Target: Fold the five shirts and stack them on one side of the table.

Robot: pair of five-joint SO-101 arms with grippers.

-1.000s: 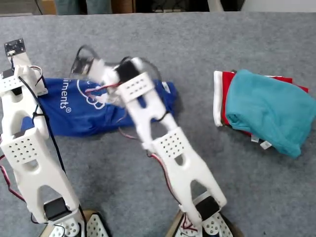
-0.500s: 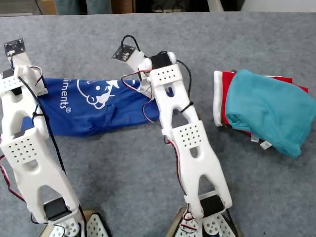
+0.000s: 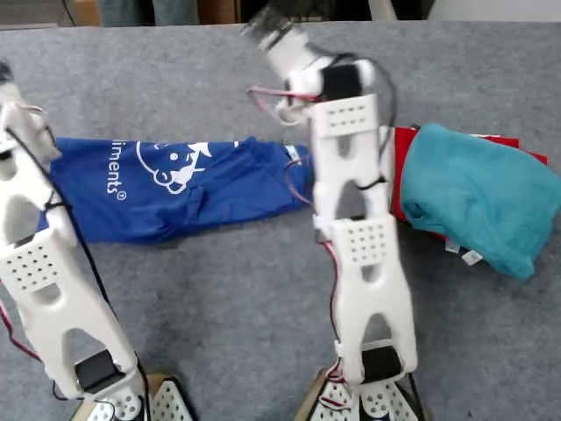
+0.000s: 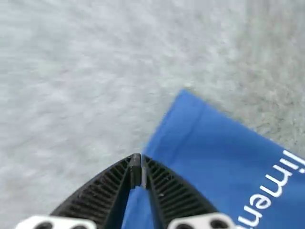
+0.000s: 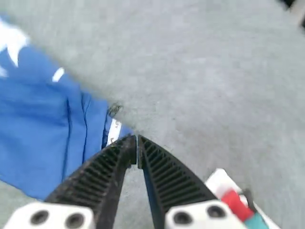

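Observation:
A blue shirt with white print lies stretched out lengthwise on the grey table. My left gripper sits at its left end. In the left wrist view the gripper is shut, with the edge of the blue shirt running into its tips. My right gripper hangs above the table just past the shirt's right end. In the right wrist view that gripper is shut and empty, beside the labelled end of the blue shirt.
A pile of folded shirts lies at the right: a teal one on top, a red one and a white one under it. A corner of the pile appears in the right wrist view. Both arm bases stand at the near edge.
My right arm swung from over the blue shirt's middle to its right end and rose. The left arm drew back leftward, and the shirt lies as it did before.

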